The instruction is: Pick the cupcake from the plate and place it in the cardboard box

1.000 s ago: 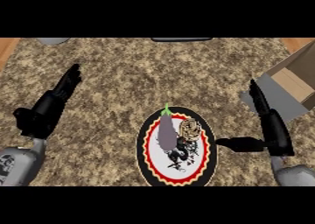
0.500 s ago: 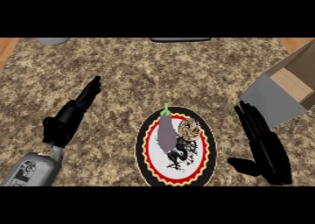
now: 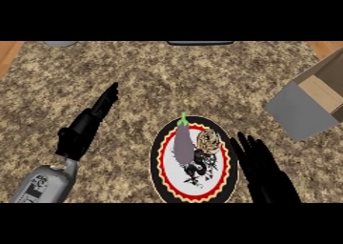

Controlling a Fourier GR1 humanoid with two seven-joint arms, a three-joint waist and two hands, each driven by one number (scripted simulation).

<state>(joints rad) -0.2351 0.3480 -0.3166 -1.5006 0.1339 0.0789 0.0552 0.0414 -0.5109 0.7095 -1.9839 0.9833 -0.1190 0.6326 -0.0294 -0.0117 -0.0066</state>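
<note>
A speckled stone counter (image 3: 167, 81) was edged by wood (image 3: 4, 57) at both upper corners. The left hand (image 3: 86, 126) and right hand (image 3: 264, 172) were held unclenched, fingers straight.

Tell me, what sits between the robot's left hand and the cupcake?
In the head view, a purple eggplant lies on the plate between the left hand and the cupcake, past a stretch of speckled counter.

Two hands show, left hand (image 3: 79, 134) and right hand (image 3: 270, 180). Beside the right fingers (image 3: 253, 150) lies one plate (image 3: 158, 162) with one cupcake (image 3: 208, 139) and one eggplant (image 3: 181, 144); beyond them, one cardboard box (image 3: 322, 90).
</note>
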